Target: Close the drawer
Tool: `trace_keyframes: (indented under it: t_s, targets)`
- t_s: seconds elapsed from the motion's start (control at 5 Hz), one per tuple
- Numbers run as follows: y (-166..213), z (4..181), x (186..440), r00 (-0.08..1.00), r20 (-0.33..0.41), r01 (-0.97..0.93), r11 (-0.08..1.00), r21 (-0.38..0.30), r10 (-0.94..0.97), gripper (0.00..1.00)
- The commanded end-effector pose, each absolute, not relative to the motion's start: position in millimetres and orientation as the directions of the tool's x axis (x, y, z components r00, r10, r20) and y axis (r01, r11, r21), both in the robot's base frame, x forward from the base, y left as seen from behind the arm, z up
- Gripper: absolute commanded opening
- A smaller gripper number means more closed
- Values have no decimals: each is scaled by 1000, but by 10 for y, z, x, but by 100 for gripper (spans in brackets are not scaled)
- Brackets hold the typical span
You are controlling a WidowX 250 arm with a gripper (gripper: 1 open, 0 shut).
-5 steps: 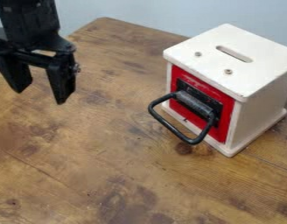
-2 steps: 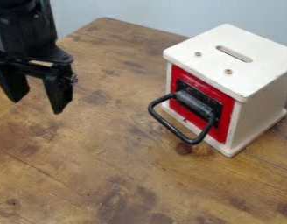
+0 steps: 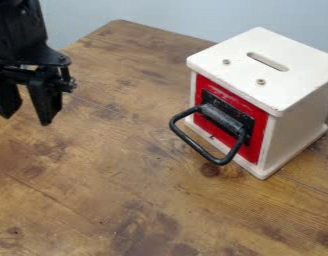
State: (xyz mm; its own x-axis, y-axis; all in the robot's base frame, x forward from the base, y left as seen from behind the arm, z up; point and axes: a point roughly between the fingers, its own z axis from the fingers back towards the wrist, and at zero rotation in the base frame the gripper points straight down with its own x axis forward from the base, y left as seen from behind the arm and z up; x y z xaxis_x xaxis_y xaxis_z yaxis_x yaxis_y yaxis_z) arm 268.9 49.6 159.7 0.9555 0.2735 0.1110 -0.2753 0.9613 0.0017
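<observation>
**Drawer shut, pincer far off to the side**

From the one camera I see my pincer [image 3: 27, 100] hanging at the left edge, pointing down, fingers partly spread and holding nothing. Well off to its right and a little lower in the picture sits the drawer [image 3: 236, 120], its red front seemingly flush with the white box [image 3: 274, 80], wire handle [image 3: 204, 140] drooping toward me. I judge a flat push on the red front, above the handle, works best. The wooden table [image 3: 113, 190] between them shows nothing in the way.
</observation>
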Motion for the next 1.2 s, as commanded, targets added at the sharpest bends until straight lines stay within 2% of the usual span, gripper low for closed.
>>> trace_keyframes:
  t_s: [0.0,0.4,0.6,1.0]
  targets:
    - [477,1761,2649,955,147,-262,965,-2,259,100]
    - [413,1641,2738,951,137,-280,960,2,277,100]
    - [458,1668,2808,908,140,-399,917,0,395,100]
    - [471,1590,2820,902,137,-414,910,0,410,100]
